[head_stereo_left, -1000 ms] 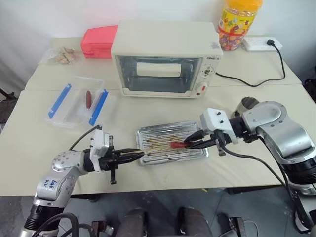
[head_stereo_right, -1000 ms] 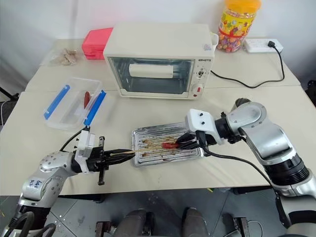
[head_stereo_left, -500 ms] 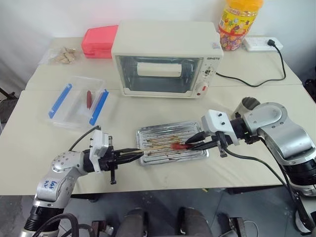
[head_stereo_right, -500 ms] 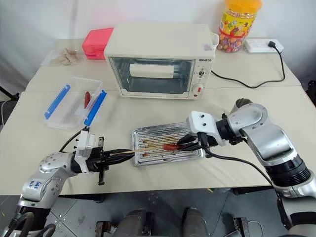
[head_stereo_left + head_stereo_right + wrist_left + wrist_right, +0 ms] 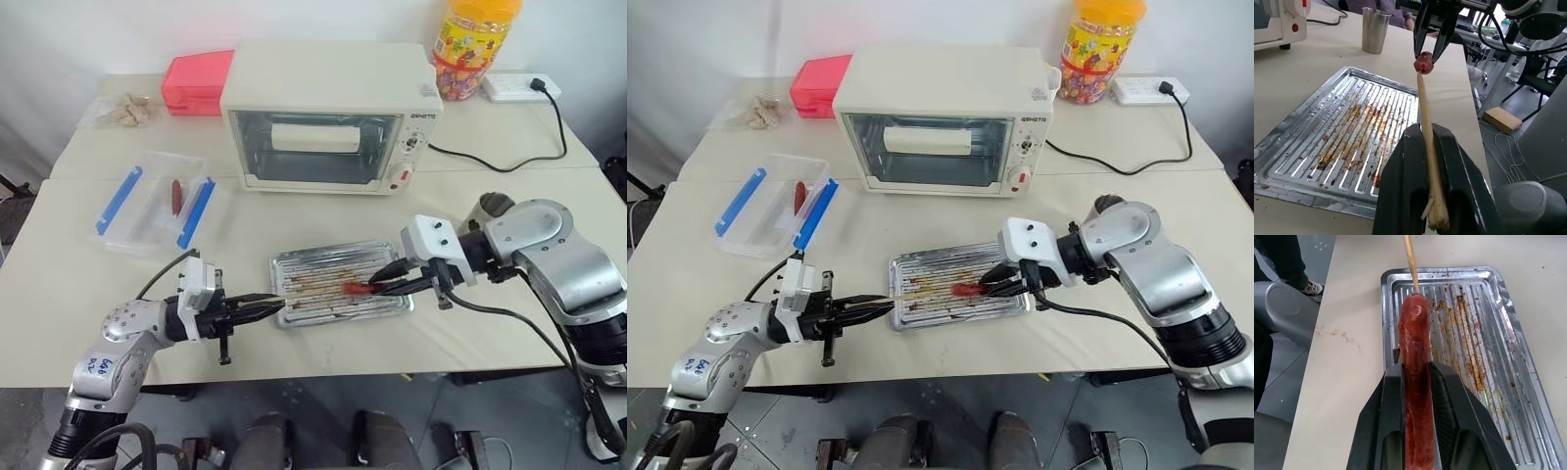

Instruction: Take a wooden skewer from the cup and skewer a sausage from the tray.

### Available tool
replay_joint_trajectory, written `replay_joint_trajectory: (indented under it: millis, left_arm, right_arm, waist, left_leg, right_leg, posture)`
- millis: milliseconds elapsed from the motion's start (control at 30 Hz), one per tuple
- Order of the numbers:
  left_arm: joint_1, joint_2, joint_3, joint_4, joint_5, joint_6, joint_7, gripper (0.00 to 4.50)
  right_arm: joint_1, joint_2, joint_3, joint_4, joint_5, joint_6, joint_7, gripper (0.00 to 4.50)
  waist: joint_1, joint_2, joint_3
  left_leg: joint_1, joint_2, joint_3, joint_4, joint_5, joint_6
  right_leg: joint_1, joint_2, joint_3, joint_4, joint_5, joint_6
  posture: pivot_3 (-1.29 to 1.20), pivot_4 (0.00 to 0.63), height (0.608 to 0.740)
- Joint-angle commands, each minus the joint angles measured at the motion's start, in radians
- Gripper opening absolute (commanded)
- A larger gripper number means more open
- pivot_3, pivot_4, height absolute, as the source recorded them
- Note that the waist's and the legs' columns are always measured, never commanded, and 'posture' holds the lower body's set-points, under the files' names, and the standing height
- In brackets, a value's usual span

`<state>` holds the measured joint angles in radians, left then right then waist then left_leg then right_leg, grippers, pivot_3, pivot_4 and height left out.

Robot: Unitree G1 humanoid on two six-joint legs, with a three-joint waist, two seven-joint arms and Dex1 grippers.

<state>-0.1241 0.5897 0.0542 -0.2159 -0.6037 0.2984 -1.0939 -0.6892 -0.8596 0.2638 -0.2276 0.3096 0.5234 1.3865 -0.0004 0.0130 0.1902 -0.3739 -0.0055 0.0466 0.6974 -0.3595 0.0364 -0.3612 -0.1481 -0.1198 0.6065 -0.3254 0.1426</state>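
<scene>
Left of the tray (image 5: 294, 264), the left tool (image 5: 257, 309) is clamping fully shut on the wooden skewer (image 5: 1426, 122); any off-axis push risks the tip tearing out of the sausage's side. Above the tray, which is holding only grease, the right tool (image 5: 388, 284) is pinching the sausage (image 5: 1414, 333). The cup (image 5: 1374, 30) is standing beyond the tray, contents hidden.

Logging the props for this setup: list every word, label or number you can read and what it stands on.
Toaster oven: short brand word above the knobs, too small to read.
Candy jar: colourful printed label, unreadable.
Left arm sticker: handwritten marks, illegible.
Nothing else carries text.
</scene>
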Motion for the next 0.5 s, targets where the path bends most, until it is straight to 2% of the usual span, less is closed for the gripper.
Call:
replay_joint_trajectory:
  millis: [33, 500]
  left_arm:
    - [-0.011, -0.007, -0.003, -0.017, -0.007, -0.002, -0.001, 0.0]
    - [-0.033, -0.026, -0.033, -0.012, -0.001, 0.003, 0.002, 0.0]
  right_arm:
    - [-0.02, 0.001, -0.008, -0.003, -0.002, -0.012, 0.004, 0.74]
    - [-0.031, 0.024, 0.013, -0.007, -0.004, -0.004, 0.0, 0.74]
  waist:
    - [0.0, 0.0, 0.0]
    - [0.0, 0.0, 0.0]
  left_leg:
    - [0.0, 0.0, 0.0, 0.0, 0.0, 0.0]
    - [0.0, 0.0, 0.0, 0.0, 0.0, 0.0]
  right_leg:
    - [0.0, 0.0, 0.0, 0.0, 0.0, 0.0]
    - [0.0, 0.0, 0.0, 0.0, 0.0, 0.0]
  posture:
    - [0.0, 0.15, 0.74]
    - [0.0, 0.15, 0.74]
